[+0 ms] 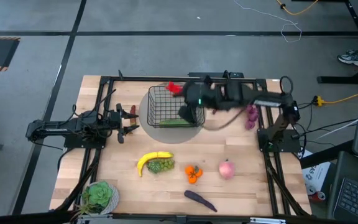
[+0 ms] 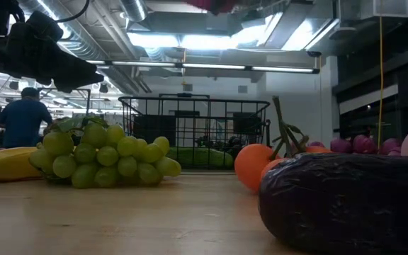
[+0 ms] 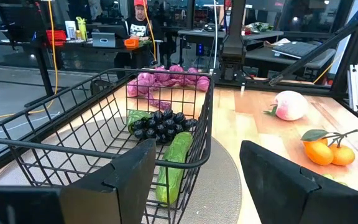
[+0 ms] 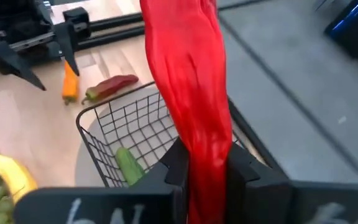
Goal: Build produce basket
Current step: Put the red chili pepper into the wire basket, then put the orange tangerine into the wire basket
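Observation:
The black wire basket (image 1: 166, 104) stands on a round grey disc (image 3: 224, 180) at the table's far middle. A green cucumber (image 3: 173, 163) and a dark grape bunch (image 3: 163, 124) lie in it. My right gripper (image 4: 205, 167) hangs above the basket's far right part, shut on a long red chili (image 1: 174, 87). My left gripper (image 3: 197, 180) waits open, level with the table, just left of the basket. On the near half of the table lie a banana (image 1: 154, 158), green grapes (image 1: 161, 166), oranges (image 1: 193, 174), a peach (image 1: 227, 169) and an eggplant (image 1: 201, 200). My right gripper pinches the red chili between its two fingers, near one end (image 4: 205, 149). The fingers come from the table's right, slanting down. The rest of the chili sticks out ahead of them. It is lifted clear, above the basket.
Purple onions (image 1: 252, 117) lie on the table right of the basket, near the right arm's base. An orange pepper (image 4: 70, 84) and a red-green chili (image 4: 110, 87) lie by the left arm. A potted plant (image 1: 99, 196) stands at the near left corner. People show in the room beyond.

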